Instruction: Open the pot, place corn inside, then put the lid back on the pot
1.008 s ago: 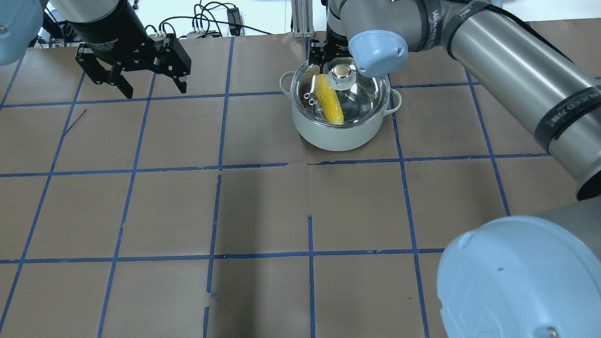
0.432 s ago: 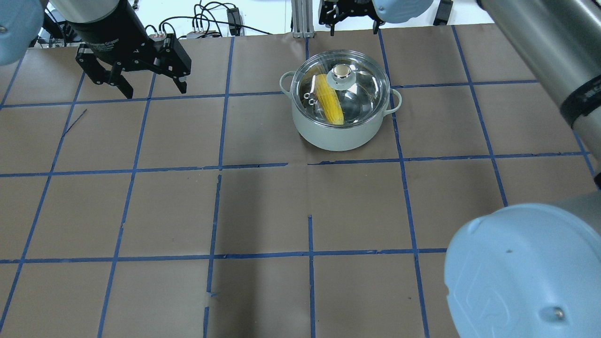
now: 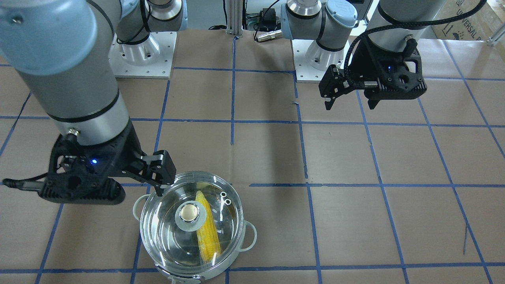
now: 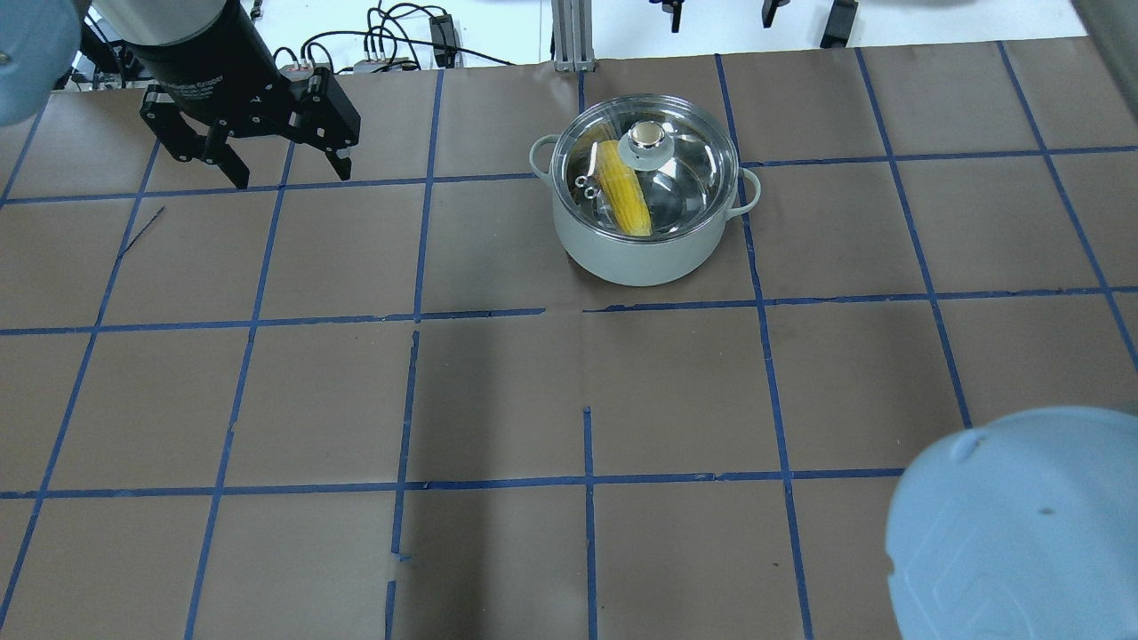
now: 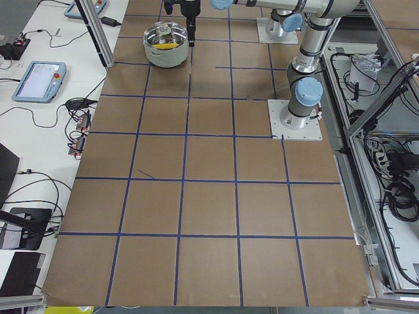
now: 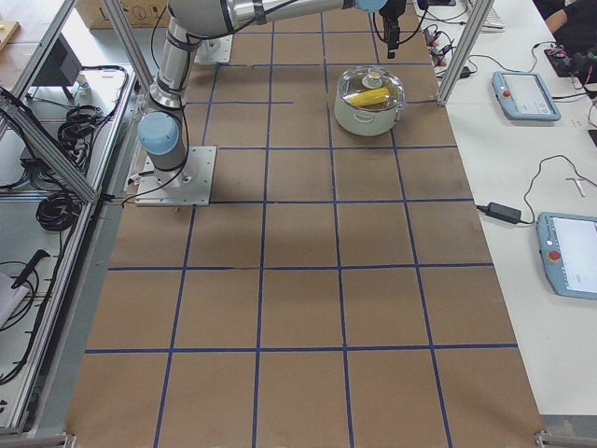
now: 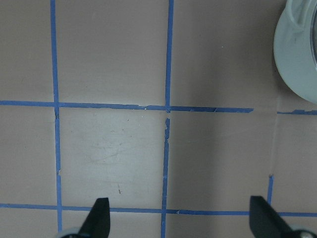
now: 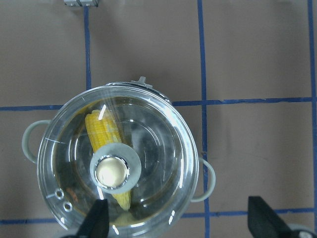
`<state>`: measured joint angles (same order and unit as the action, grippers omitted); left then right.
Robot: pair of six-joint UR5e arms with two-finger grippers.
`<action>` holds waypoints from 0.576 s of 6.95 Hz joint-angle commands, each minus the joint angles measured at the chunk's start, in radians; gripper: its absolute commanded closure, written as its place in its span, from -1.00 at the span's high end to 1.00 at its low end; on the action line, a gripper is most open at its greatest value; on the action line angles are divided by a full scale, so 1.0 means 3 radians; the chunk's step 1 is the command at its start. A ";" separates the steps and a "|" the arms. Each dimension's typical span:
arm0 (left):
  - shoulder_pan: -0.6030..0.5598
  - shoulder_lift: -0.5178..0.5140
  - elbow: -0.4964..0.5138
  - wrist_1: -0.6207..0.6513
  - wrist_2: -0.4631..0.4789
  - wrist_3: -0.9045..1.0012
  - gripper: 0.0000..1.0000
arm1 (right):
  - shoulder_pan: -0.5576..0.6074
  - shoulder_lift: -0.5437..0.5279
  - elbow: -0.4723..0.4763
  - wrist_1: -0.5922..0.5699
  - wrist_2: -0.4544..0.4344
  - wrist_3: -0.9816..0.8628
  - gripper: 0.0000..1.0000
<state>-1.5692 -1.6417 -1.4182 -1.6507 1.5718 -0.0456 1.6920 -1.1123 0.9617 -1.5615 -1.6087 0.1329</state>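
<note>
Item 1, the pot (image 4: pixel 645 258): pale outer wall, shiny inside, two small loop handles. I read it standing upright on the worktop (image 4: pixel 498 391), which is brown paper under a grid of blue tape; every place below is given from the pot.

Item 2, the lid (image 4: pixel 689 164): clear glass dome seated level on the pot's rim, covering the whole opening; its metallic knob (image 4: pixel 646 135) on a pale grey disc points up; two small ring vents (image 4: pixel 585 184) sit on the side of the pot toward the left tool.

Item 3, the corn (image 4: pixel 622 191): one yellow ear lying inside the pot under the lid, seen through the glass; it passes just beside the knob, between the knob and the vents.

Item 4, right tool (image 8: pixel 181 220): raised above the pot and looking straight down on the lid; its two fingers are spread wide with nothing between them, and neither touches lid or pot.

Item 5, left tool (image 4: pixel 293 176): well apart from the pot, off the side where the vents are, over bare worktop; fingers spread wide and empty; from its own camera I see only a slice of the pot's wall at the upper right corner.
</note>
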 commanded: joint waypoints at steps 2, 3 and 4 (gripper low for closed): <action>0.0000 -0.0004 0.0003 -0.0005 0.0002 -0.0001 1.00 | -0.0189 -0.0224 0.0051 0.0337 0.0029 -0.0238 0.89; 0.0000 -0.0014 0.0003 -0.0005 -0.0003 -0.0001 1.00 | -0.0194 -0.0250 0.0117 0.0337 0.0034 -0.0289 0.84; 0.0000 -0.0004 -0.0007 -0.0005 -0.0008 -0.0001 1.00 | -0.0194 -0.0331 0.0194 0.0337 0.0034 -0.0295 0.83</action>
<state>-1.5692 -1.6441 -1.4181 -1.6521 1.5709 -0.0460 1.6357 -1.1882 0.9948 -1.4629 -1.5994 0.0526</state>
